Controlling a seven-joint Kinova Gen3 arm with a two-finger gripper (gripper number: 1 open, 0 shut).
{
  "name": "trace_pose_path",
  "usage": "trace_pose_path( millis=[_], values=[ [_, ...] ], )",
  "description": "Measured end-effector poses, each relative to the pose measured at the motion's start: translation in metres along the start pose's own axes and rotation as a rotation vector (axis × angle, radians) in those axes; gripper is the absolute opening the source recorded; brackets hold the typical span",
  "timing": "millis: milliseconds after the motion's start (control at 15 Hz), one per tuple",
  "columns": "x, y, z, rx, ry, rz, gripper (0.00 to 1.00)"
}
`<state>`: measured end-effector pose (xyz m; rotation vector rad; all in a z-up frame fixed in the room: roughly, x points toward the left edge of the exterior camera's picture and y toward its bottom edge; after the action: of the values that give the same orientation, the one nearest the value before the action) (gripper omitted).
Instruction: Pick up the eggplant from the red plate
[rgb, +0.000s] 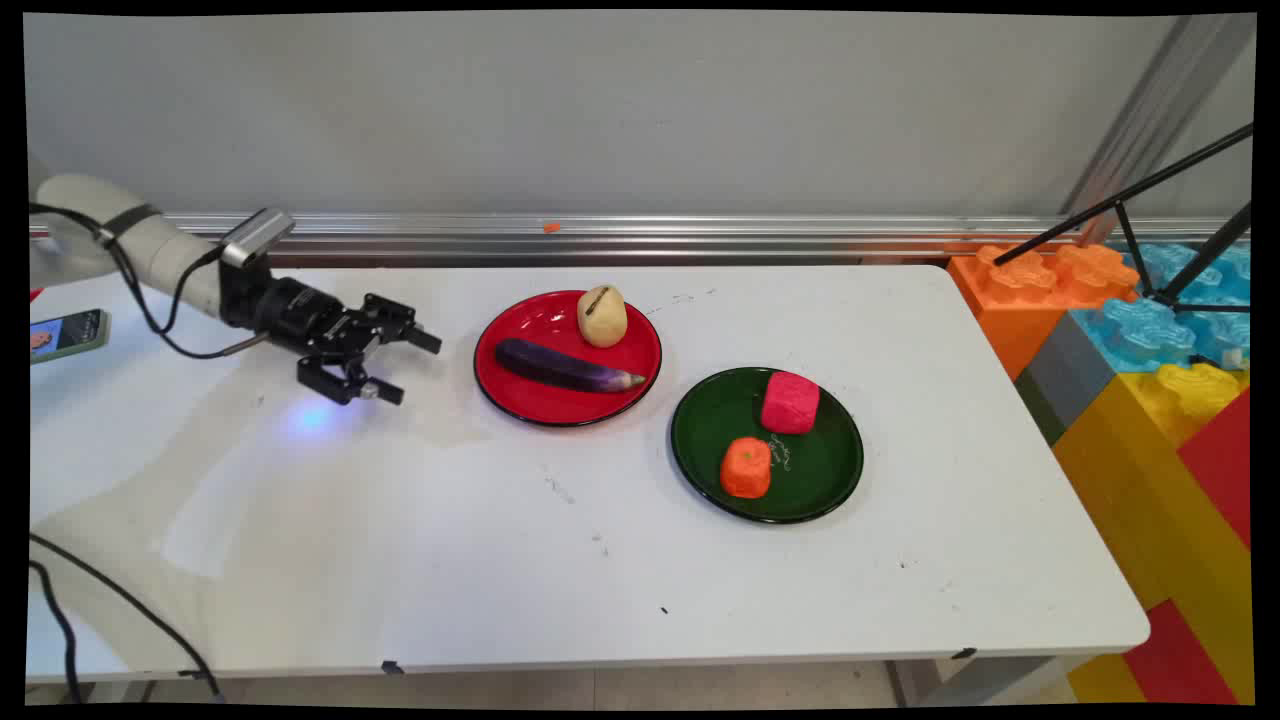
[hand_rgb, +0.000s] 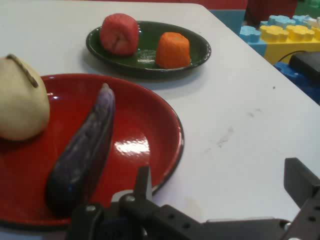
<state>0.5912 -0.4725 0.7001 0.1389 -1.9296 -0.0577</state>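
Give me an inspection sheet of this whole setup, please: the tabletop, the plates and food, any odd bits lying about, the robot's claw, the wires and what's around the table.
Surface: white table, a few small dark specks and scuffs.
Things: red plate holds an eggplant and a potato; green plate holds a red block and an orange block.
Clutter: phone at the table's left edge.
Gripper: gripper open, empty, low over the table just left of the red plate.
Cables: black cables along the arm; more over the table's near left corner.
Surroundings: grey wall, metal rail, big toy bricks, black tripod legs on the right.
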Motion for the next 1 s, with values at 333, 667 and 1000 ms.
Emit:
trace_pose_path(
  millis=[333,667,1000],
  values=[
    [0.017,-0.02,0.011,0.008,-0.015,0.023,1.0],
    [0.027,-0.04,0.026,0.012,-0.038,0.049,1.0],
    [0.036,-0.06,0.049,0.012,-0.055,0.083,1.0]
  ],
)
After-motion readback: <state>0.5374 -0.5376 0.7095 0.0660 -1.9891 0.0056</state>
